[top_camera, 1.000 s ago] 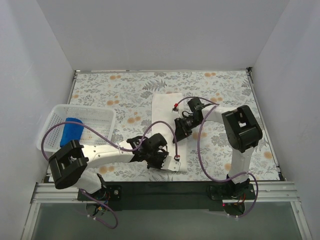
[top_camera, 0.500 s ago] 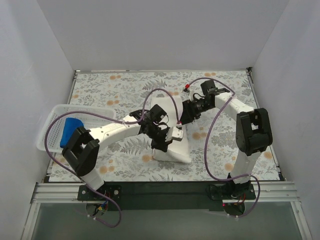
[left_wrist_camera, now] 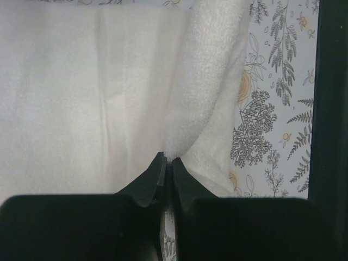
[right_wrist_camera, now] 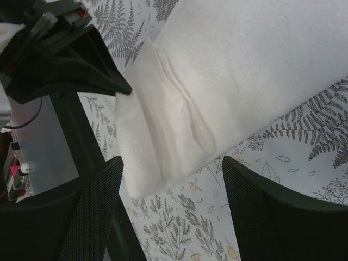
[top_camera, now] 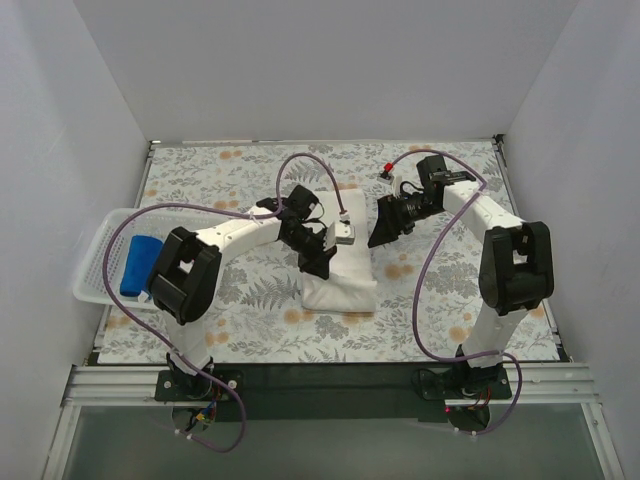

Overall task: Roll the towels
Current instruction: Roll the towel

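**Pincers split: left clamps white towel, right hangs open**

Left pincer is clenched tight, its two black fingertips pressed together on a raised fold of the white cloth towel. From that pinch the fold rises away as a thick, fluffy ridge, with smoother layers of the same towel spreading off to one side. Seen from above, the left pincer sits on the towel's left long edge, and the towel lies under and beside it as a long, thick, doubled-over bundle on the fern-and-flower printed table.

Right pincer, just across the towel from the left one, is released: its fingers stand well apart with nothing between them, above the towel's layered end. From above it hangs at the towel's right edge.

Well off to the left pincer's left, a rolled royal blue cloth towel rests inside a white perforated plastic basket.
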